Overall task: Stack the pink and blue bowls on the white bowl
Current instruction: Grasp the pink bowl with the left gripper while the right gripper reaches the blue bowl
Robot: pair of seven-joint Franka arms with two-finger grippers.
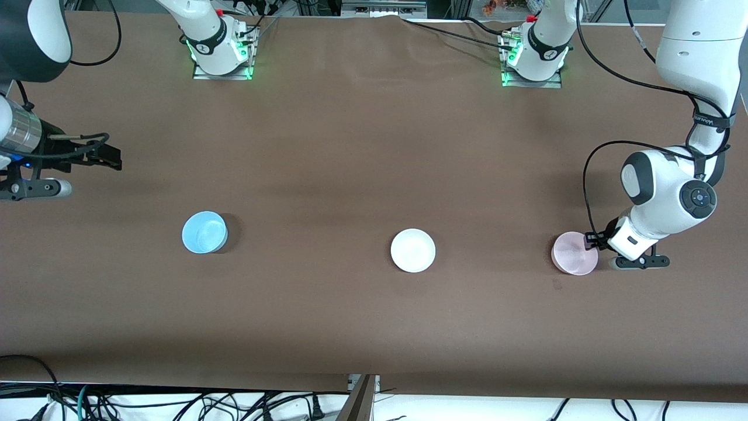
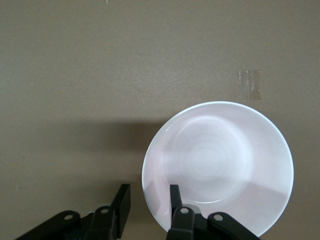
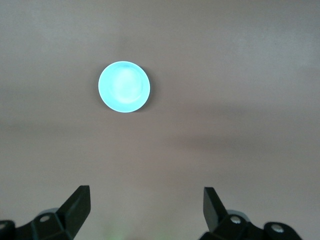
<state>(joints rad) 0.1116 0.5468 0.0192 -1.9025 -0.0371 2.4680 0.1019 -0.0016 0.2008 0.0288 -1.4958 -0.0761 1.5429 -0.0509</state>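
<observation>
The pale pink bowl (image 1: 575, 254) sits on the table at the left arm's end and also shows in the left wrist view (image 2: 220, 165). My left gripper (image 1: 591, 240) (image 2: 149, 190) is open and straddles the pink bowl's rim: one finger is inside the bowl, the other outside over the table. The white bowl (image 1: 413, 250) sits at the table's middle. The light blue bowl (image 1: 204, 232) (image 3: 124, 86) sits toward the right arm's end. My right gripper (image 1: 108, 156) (image 3: 146, 195) is open and empty, up in the air over the right arm's end of the table.
The brown table cover (image 1: 327, 146) carries only the three bowls. The arm bases (image 1: 222, 52) stand along the edge farthest from the front camera. Cables (image 1: 175, 403) lie past the nearest edge. A faint mark (image 2: 248, 84) is on the cloth near the pink bowl.
</observation>
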